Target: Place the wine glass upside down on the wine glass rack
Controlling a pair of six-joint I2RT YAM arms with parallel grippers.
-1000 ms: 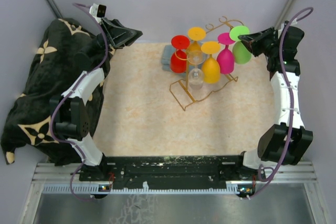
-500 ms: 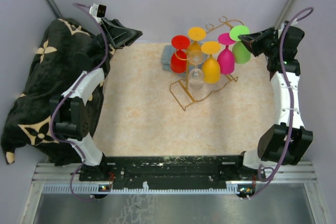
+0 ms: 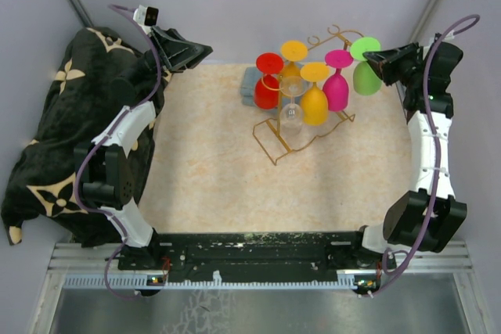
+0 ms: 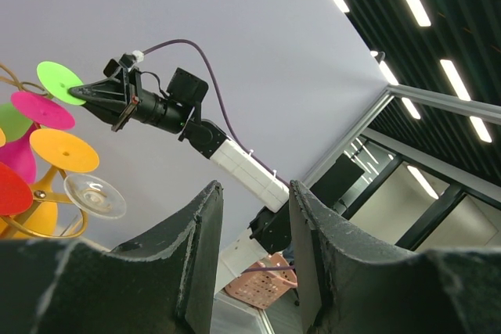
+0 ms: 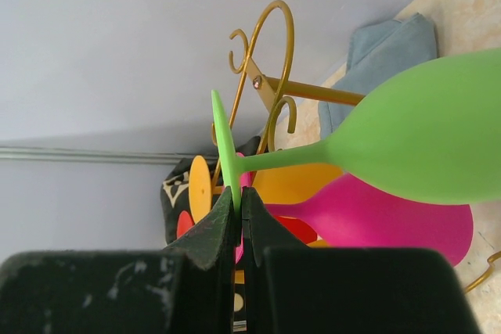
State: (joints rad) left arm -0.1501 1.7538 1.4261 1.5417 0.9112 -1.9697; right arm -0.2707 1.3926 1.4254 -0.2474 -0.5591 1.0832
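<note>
Wine glass [image 3: 365,76], the green one, hangs upside down at the upper right of the frame, just right of the gold rack [image 5: 313,90]. The right gripper [image 3: 371,56] is clenched on its foot. At upper left, the left gripper [image 4: 254,193] stands parted, holding nothing.

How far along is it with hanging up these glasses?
A red glass, two orange glasses, a pink glass and a clear glass hang upside down on the rack. The right hand pinches the green glass by its foot, upside down, beside the rack's end. Left to do: slide its stem onto a rail, let go.
</note>
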